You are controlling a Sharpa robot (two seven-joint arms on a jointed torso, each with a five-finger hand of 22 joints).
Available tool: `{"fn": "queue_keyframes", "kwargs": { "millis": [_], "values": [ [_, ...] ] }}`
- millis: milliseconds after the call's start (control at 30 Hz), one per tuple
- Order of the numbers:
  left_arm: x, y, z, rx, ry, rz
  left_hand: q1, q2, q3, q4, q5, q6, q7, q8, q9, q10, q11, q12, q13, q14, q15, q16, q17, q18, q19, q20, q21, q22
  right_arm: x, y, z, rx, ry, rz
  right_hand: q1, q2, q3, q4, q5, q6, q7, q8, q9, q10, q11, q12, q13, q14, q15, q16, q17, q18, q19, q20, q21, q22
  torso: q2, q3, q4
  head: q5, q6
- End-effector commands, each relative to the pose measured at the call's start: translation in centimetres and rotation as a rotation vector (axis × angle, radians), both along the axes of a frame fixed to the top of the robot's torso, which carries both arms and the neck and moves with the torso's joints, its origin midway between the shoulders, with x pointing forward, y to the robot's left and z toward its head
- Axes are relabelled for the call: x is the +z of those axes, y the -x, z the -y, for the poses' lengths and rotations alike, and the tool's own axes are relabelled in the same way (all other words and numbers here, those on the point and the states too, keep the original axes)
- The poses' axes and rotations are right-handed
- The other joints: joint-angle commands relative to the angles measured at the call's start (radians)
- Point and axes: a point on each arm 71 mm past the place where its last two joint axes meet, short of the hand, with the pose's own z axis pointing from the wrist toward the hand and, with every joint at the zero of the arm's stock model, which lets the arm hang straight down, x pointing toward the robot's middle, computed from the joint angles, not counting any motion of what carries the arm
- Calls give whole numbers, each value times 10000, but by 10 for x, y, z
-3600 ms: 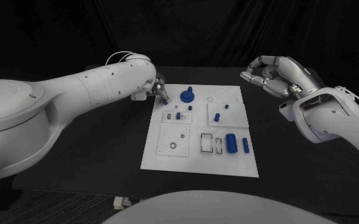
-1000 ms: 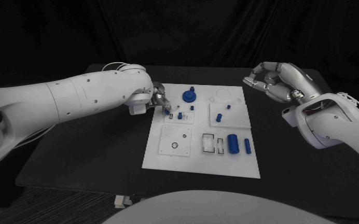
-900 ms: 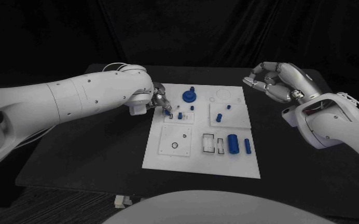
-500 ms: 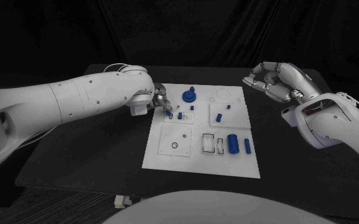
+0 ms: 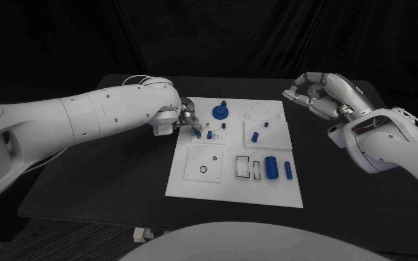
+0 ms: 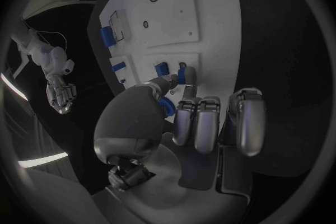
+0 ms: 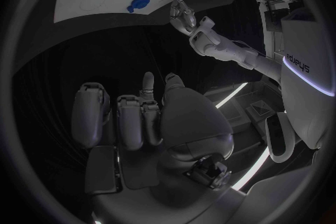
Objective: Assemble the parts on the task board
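The task board [image 5: 234, 188] lies in the middle of the black table [image 5: 104, 176], long side running from near to far, and its blue parts stay where they were 3.6 seconds ago: the large round part [image 5: 220, 112] with a peg on its far left area, small pegs [image 5: 254, 135] around the middle, and two blue cylinders [image 5: 271, 167] side by side toward the near right. What has changed is the left hand [image 5: 187, 118]: it has moved from the board's far left corner a little nearer along the left edge, and now sits over the small plate with the short blue pegs. In the left wrist view the left hand [image 6: 182, 117] pinches a small blue part [image 6: 187, 75] between thumb and a fingertip, its tip down at the board's surface beside another blue peg [image 6: 165, 69]; whether the part already sits in a hole cannot be told, since the fingers cover its lower end. In the head view the held part is small but visible at the left hand's fingertips. The right hand [image 5: 319, 94] hangs above the table well off the board's far right side, fingers curled in on nothing, much as before. The right wrist view shows the right hand [image 7: 140, 112] clenched the same way, with the board's far end beyond it.
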Motion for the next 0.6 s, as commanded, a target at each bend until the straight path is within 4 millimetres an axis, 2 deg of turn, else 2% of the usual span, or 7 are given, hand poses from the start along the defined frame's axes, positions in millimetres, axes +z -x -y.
{"fn": "queue_keyframes", "kwargs": {
  "millis": [33,600],
  "values": [
    [-2,0,2,-129,153,-31,-27,67,287,-252,33,-5,-86,52,18,1061,-56,35,2635,1056,-69,26,2635,80,-88,-14,-74,2032,-1,0,1,-95,51,-92,123,-6,-14,-39,56,60,-30,49,-8,1049,-94,-67,2611,767,-73,-58,1289,80,-16,-87,-43,1795,-1,-1,4,-13,-2],
    [-8,2,2,-175,181,-165,-28,75,302,-257,33,-7,-86,54,23,1061,-57,35,2635,1056,-71,26,2635,77,-81,-16,-65,2035,-2,0,1,-110,77,-182,126,-3,-18,-29,55,65,-29,52,-12,1049,-93,-67,2611,766,-74,-61,1285,81,-19,-87,-52,1793,-2,-3,2,-8,-2]
  ]
}}
